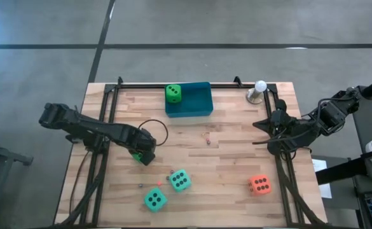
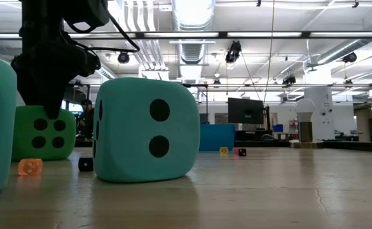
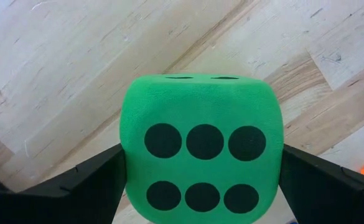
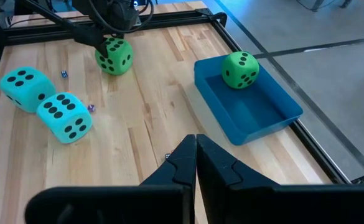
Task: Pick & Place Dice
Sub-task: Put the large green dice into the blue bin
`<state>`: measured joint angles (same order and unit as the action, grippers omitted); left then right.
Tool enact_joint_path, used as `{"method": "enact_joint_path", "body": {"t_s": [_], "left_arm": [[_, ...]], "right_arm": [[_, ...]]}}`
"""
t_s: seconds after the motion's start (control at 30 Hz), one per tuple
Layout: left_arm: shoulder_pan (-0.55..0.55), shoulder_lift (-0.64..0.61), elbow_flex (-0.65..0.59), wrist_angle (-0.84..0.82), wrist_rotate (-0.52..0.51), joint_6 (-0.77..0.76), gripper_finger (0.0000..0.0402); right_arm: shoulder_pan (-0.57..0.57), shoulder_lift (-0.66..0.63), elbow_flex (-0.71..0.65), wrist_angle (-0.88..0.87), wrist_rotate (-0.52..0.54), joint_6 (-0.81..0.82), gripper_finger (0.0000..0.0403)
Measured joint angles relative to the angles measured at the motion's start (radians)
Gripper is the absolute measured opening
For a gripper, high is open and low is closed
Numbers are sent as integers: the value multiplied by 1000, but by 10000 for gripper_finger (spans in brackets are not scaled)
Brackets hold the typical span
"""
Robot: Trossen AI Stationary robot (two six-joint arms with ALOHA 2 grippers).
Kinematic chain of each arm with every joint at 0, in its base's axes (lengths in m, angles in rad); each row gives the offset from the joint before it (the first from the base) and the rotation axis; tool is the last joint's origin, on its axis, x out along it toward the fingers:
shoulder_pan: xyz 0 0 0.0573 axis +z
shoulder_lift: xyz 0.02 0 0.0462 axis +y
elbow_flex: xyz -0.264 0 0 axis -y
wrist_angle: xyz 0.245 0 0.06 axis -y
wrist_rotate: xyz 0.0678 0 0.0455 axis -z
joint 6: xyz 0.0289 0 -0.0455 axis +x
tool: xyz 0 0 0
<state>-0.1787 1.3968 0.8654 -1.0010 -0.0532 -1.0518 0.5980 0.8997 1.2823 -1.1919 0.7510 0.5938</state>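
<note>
My left gripper (image 1: 144,152) stands over a bright green die (image 3: 201,155) at the table's left middle, its fingers on either side of the die. A second green die (image 1: 173,94) lies in the blue tray (image 1: 198,108) at the far edge. Two teal dice (image 1: 180,180) (image 1: 154,200) rest on the table near the front. The orange-red die (image 1: 259,185) rests at the front right. My right gripper (image 4: 196,155) is shut on nothing, raised over the table's right side. My left gripper pinches the green die between its two fingers, by two opposite side faces (image 3: 127,168). The fingers (image 3: 88,186) come from above, pointing down. The six-pip face looks up, and the die's underside (image 2: 42,158) appears to rest on the table.
A white ball on a metal stand (image 1: 257,92) stands right of the tray. Tiny coloured cubes lie scattered on the wood, such as an orange one (image 2: 30,166) and a black one (image 2: 85,164). A black cable loop (image 1: 155,130) lies beside the left arm.
</note>
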Motion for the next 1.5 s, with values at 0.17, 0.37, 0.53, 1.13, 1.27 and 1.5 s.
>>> {"method": "enact_joint_path", "body": {"t_s": [0.17,0.37,0.53,1.13,1.27,1.5], "left_arm": [[1,-2,-1,3,0,-5,371],[5,-1,6,3,-1,-19,370],[21,0,44,-22,-7,-27,370],[158,-1,205,-47,-52,35,368],[193,-2,266,-47,-77,52,369],[260,-1,406,3,-184,100,369]], "right_arm": [[0,0,0,0,0,0,8],[0,0,0,0,0,0,8],[0,0,0,0,0,0,8],[0,0,0,0,0,0,8],[0,0,0,0,0,0,8],[0,0,0,0,0,0,8]]}}
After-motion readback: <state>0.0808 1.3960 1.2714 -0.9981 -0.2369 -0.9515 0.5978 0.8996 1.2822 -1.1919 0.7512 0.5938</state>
